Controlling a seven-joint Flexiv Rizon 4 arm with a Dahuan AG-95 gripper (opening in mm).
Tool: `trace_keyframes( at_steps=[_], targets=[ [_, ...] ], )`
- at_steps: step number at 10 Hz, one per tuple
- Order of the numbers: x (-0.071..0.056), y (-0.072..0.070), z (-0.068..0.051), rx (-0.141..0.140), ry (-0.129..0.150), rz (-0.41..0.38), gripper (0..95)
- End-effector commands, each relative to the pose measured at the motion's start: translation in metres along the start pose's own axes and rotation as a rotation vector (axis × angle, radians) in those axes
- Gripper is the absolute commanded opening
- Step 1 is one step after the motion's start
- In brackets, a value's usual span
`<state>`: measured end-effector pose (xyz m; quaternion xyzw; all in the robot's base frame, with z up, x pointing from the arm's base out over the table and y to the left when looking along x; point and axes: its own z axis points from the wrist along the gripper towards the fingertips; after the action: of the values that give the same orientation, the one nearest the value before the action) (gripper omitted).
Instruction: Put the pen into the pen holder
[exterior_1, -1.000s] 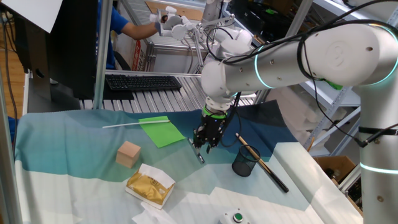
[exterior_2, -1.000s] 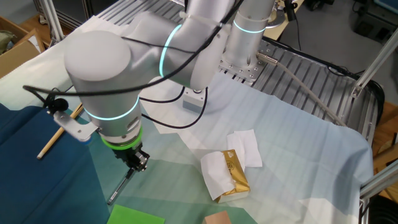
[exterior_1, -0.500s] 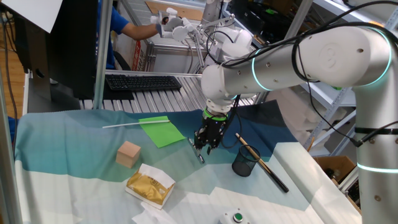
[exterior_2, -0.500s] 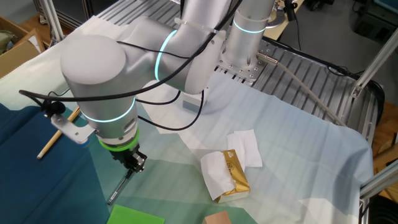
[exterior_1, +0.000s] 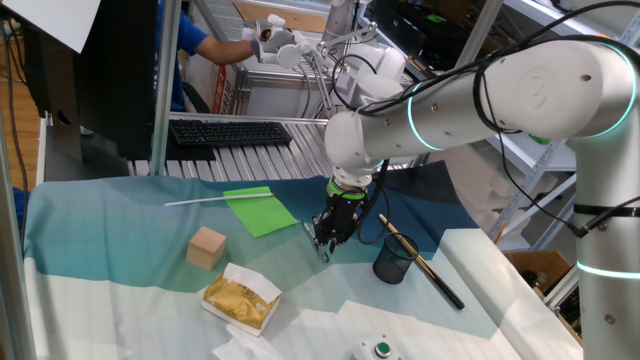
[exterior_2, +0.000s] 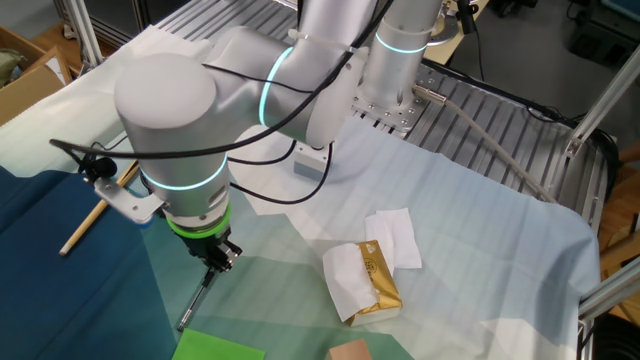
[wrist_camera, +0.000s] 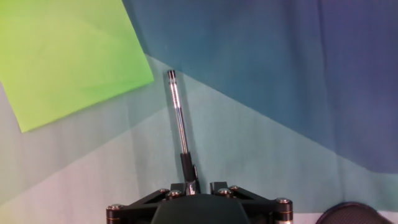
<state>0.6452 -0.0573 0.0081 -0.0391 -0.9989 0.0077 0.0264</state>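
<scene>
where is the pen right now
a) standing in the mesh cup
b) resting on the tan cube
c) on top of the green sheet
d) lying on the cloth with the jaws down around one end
d: the pen lies flat on the cloth, its near end between the jaws of the gripper, beside the green sheet and not in the pen holder.
</scene>
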Motion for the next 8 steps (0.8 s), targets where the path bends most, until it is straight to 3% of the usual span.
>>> trace_keyframes(
  at_steps=[1, 8],
  targets=[
    [-0.0011, 0.0002, -0.0001, -0.002, -0.002, -0.003, 19.0],
    [-0.0013, 0.0031, 0.0034, -0.005, -0.009, -0.011, 19.0]
  ],
)
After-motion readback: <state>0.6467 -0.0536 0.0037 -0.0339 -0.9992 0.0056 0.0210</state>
